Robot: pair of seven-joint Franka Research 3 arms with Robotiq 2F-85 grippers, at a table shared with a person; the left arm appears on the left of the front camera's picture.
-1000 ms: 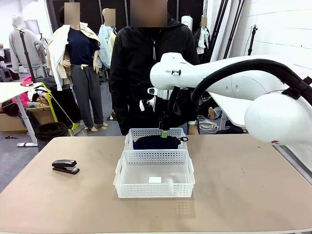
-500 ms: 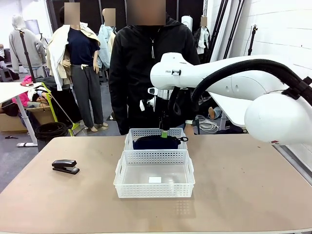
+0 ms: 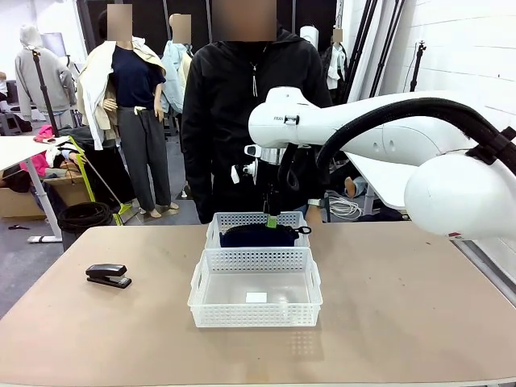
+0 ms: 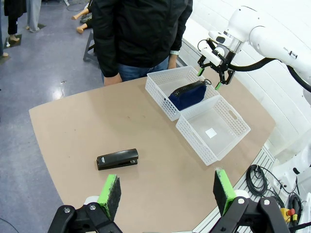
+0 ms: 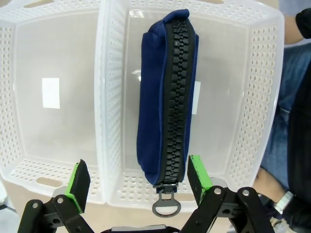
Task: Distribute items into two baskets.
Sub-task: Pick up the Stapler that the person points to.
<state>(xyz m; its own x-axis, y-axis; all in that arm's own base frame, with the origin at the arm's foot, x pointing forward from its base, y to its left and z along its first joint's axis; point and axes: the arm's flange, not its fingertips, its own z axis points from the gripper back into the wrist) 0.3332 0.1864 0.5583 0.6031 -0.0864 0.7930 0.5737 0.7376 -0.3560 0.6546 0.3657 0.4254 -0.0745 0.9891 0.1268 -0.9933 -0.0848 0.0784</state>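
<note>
The navy zip pouch (image 5: pixel 166 94) lies in the far basket (image 3: pixel 256 219), its zip pull hanging over the rim. My right gripper (image 5: pixel 138 187) hangs open just above the pouch's zip end and holds nothing; it also shows over that basket (image 4: pixel 171 87) as the right gripper (image 4: pixel 214 72) in the left wrist view. The nearer, larger basket (image 3: pixel 255 310) holds nothing. The black stapler (image 3: pixel 108 276) lies on the table at the left. My left gripper (image 4: pixel 165 190) is open high above the table, with the stapler (image 4: pixel 117 158) out ahead of it.
A person in a black jacket (image 3: pixel 242 105) stands at the far edge, right behind the baskets. The tan table (image 3: pixel 403 306) has free room on both sides of the baskets.
</note>
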